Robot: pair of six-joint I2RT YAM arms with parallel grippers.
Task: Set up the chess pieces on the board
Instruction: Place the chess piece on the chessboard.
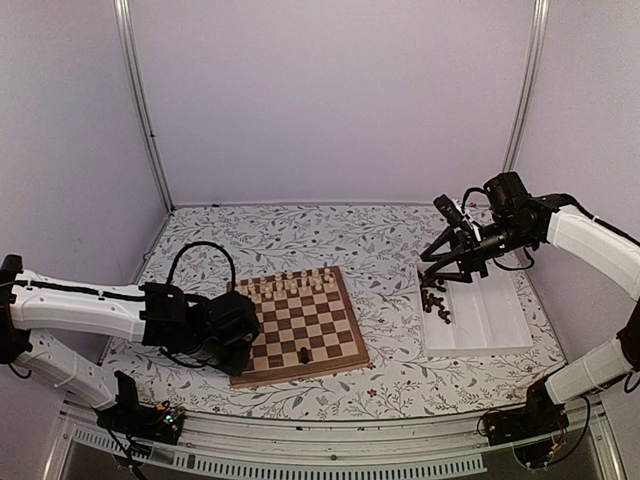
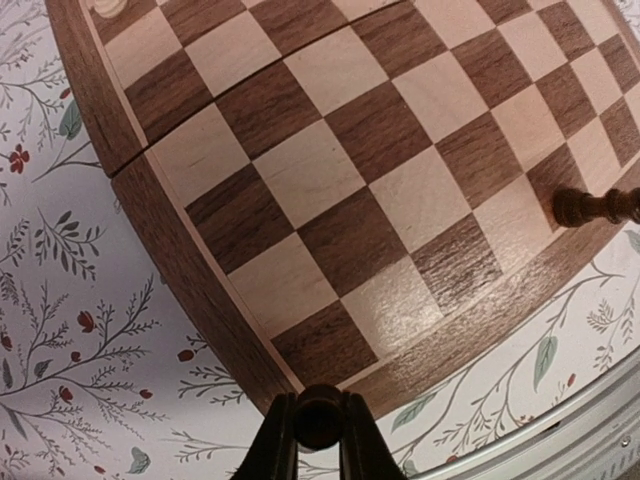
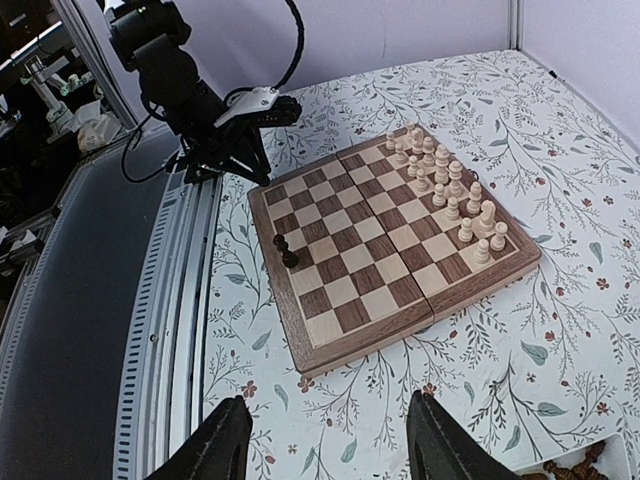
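Left end effector (image 2: pixel 318 412) sits low over the near-left corner of the board (image 1: pixel 300 322). Its fingers (image 2: pixel 275 445) are pinched together on a small, dark, rounded chessman (image 2: pixel 319 418); from above only the black wrist shows, so the grip reads from the wrist camera alone. The board is polished wood, walnut-brown and cream checks inside a darker brown frame, with a seam running across its middle.

One dark chessman (image 3: pixel 286 250) stands on it, slim and turned, on a square in the near rank. Across the far side are two rows of pale cream chessmen (image 3: pixel 448 190), packed too tightly for a sure count.

Over to the right: the right end effector (image 3: pixel 330 445) has its two black fingers (image 3: pixel 222 448) spread wide with nothing between them, hanging above the far end of the white tray (image 1: pixel 495 325). The tray is smooth, rectangular and split into long compartments. Along its left side lies a heap of dark chess pieces (image 1: pixel 435 303), too small and tangled to count.

The surface (image 1: pixel 380 250) is a white cloth printed with grey-green leafy sprigs and small red flowers.
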